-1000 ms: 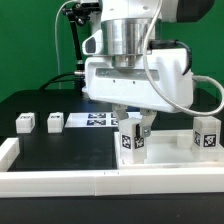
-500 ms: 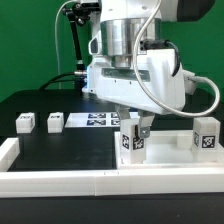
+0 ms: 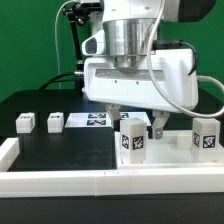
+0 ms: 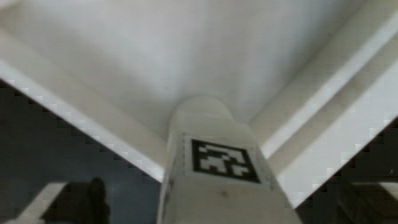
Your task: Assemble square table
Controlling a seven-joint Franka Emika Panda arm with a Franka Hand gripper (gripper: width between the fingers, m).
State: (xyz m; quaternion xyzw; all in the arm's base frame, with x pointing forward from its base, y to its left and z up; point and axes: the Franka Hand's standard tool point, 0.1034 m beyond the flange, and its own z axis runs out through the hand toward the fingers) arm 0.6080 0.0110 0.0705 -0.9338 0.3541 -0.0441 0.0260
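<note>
My tool [image 3: 136, 124] is released, its fingers [image 3: 156, 125] spread to either side of 1 leg [image 3: 133, 140]. The leg stands upright directly beneath me on the square panel [image 3: 172, 152], long axis vertical. I judge straight up is my clean exit.

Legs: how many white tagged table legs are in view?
4. First leg and second leg, from the exterior view's left: on the black table. Third leg: upright on the panel, under the open hand. Fourth leg: upright at its corner.
</note>
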